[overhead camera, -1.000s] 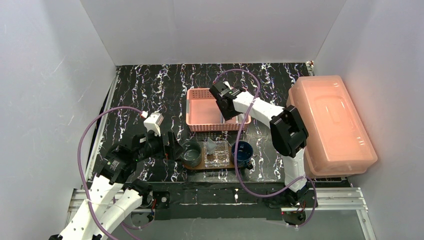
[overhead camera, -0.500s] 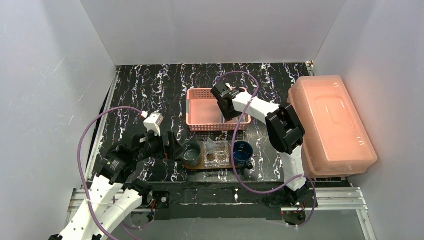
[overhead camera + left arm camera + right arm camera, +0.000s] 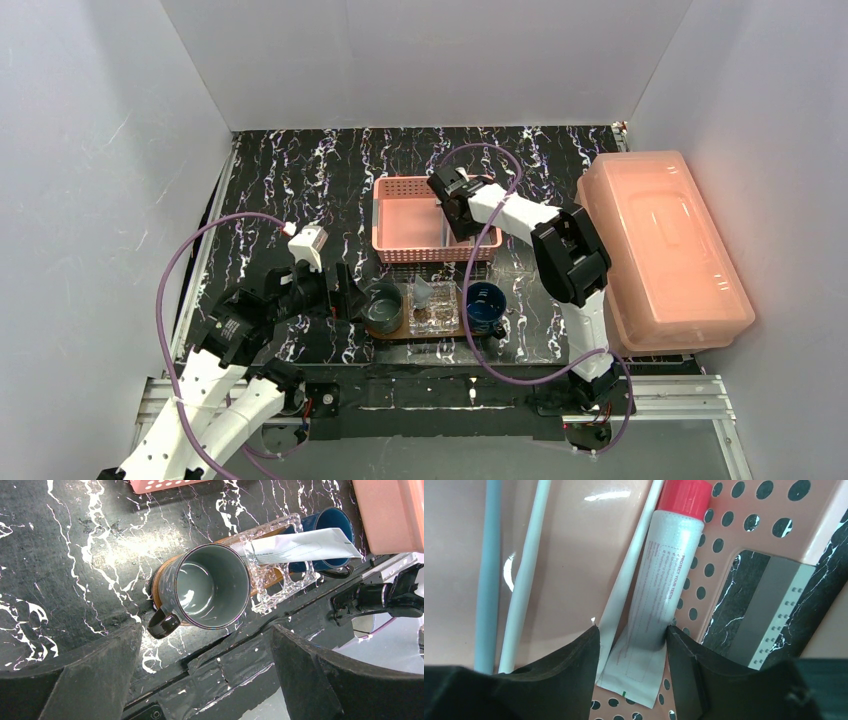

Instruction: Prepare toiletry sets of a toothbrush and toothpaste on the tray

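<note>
A white toothpaste tube with a red cap (image 3: 671, 580) lies in the pink basket (image 3: 400, 250) against its right wall. My right gripper (image 3: 631, 635) is open and low in the basket (image 3: 462, 220), its fingers straddling the tube's flat end and a white toothbrush handle (image 3: 624, 585). Another white toothbrush (image 3: 524, 595) and a blue one (image 3: 489, 570) lie to the left. The dark wooden tray (image 3: 440, 336) bears a grey mug (image 3: 210, 592), a clear holder (image 3: 270, 575) with a second toothpaste tube (image 3: 300, 547) across it, and a blue mug (image 3: 330, 525). My left gripper (image 3: 205, 680) is open and empty beside the grey mug (image 3: 383, 305).
A large translucent pink lidded box (image 3: 660, 250) stands at the right, close to the right arm. The basket's perforated wall (image 3: 744, 525) is just right of the right fingers. The table's near edge and metal rail (image 3: 450, 390) lie just in front of the tray.
My right gripper has shifted a little to the right inside the basket. The left arm and the things on the tray have not moved.
</note>
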Robot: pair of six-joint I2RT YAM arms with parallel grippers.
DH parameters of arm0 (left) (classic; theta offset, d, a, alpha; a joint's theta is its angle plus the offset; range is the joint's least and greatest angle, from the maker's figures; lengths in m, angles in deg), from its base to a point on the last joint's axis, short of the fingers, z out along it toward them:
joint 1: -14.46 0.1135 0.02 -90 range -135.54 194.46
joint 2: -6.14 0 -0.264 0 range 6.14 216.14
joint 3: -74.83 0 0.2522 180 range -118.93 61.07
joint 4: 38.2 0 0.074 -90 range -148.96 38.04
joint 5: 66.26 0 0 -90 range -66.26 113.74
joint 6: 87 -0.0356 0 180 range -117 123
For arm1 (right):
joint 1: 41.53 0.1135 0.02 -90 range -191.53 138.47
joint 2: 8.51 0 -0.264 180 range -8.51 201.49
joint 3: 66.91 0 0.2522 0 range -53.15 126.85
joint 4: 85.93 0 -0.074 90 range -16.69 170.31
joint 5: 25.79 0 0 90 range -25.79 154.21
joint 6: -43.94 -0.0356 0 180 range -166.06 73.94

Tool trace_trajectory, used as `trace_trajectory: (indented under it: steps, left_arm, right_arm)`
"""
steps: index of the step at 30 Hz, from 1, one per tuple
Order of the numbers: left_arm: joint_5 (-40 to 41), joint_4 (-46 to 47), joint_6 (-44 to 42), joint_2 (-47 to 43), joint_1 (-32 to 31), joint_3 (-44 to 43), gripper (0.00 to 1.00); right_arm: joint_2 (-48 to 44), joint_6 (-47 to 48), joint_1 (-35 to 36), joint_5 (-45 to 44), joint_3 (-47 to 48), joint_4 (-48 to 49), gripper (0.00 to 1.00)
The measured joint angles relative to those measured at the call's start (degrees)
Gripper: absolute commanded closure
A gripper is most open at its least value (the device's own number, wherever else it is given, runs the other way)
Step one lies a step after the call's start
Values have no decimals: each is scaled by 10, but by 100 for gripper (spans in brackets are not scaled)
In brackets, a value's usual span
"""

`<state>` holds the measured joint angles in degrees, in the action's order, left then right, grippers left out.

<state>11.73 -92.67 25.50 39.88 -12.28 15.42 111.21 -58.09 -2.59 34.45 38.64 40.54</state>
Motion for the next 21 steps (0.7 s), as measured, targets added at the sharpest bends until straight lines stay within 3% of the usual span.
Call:
trace_trajectory:
  steps: [14, 18, 21]
  left_arm:
    - [0, 0, 0, 6, 0, 0, 1]
    - [0, 0, 0, 7, 0, 0, 1]
    - [0, 0, 0, 7, 0, 0, 1]
  right_arm:
    - [-1, 1, -6, 16, -16, 32, 89]
    - [-6, 2, -6, 18, -21, 37, 99]
    - [-12, 2, -7, 19, -28, 43, 99]
